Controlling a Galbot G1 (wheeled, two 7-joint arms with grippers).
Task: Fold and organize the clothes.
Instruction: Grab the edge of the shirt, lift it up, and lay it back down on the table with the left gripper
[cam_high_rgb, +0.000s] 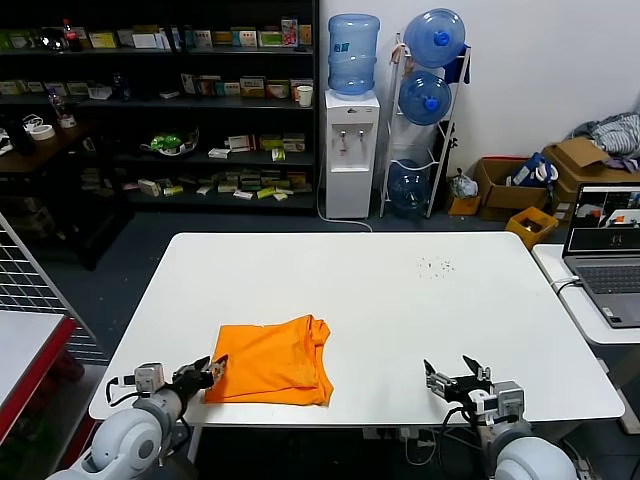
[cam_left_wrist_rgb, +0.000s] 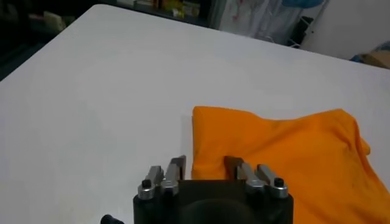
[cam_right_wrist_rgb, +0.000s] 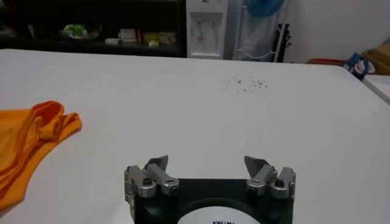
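A: The T-shirt (cam_high_rgb: 270, 362) lies folded into a compact block just ahead of the left gripper (cam_high_rgb: 213, 368), its near corner between the part-open jaws.

B: And the right gripper (cam_high_rgb: 456, 377)?

A: Wide and empty, well apart. Probably only tidying remains.

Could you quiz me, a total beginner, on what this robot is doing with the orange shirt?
1. True or false: the orange T-shirt lies spread flat with sleeves out.
2. Which end effector is at the shirt's edge? A) left B) right
3. Fill in: the shirt lies on a white ____.

Key:
1. False; it is folded into a compact bundle.
2. A; the left end effector has its fingers at the shirt's corner, while the right hovers apart over bare table with fingers wide open.
3. Table.
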